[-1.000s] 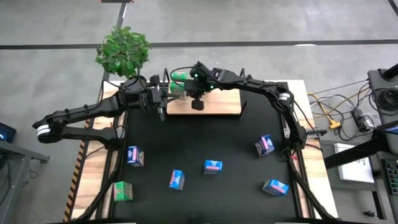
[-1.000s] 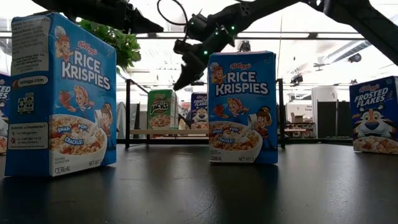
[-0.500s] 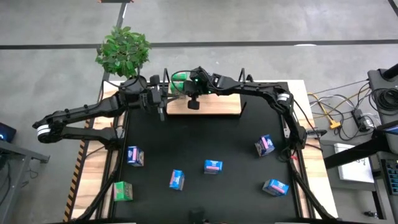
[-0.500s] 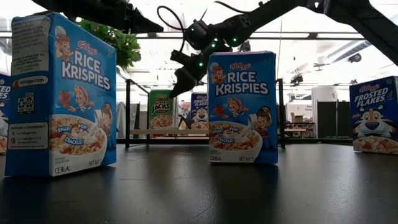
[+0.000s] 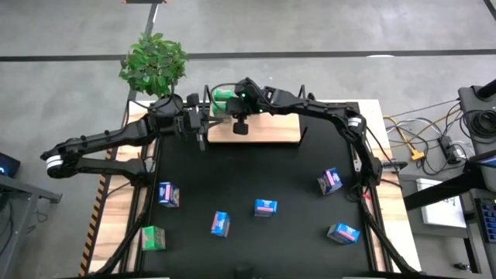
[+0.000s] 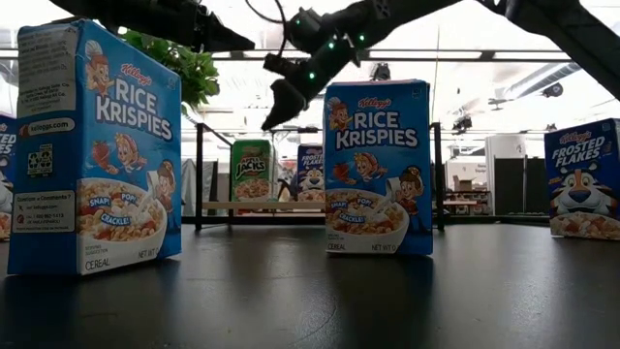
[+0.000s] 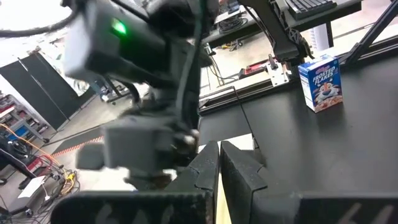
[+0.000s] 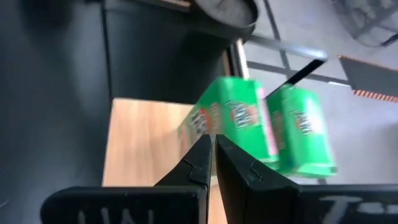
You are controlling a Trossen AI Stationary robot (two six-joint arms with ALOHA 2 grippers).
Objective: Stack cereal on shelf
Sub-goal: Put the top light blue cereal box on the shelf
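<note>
Your right gripper (image 8: 213,163) is closed and empty, hanging over the shelf (image 5: 267,129) with two green cartons (image 8: 239,124) just ahead of its tips, blurry. Left gripper (image 7: 219,168) is pinched shut too, right beside the shelf end. Other cartons (image 5: 265,208) sit well in front of the shelf on the mat.

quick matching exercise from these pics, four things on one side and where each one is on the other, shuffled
Things:
1. pair of green cartons
2. right gripper
3. left gripper
4. lone green carton

Places:
a. near left corner of the table
b. just off the left end of the shelf, jaws shut
c. standing on the shelf's left end
d. in the air over the shelf's left part, jaws shut and holding nothing

Pairs: 1-c, 2-d, 3-b, 4-a
</note>
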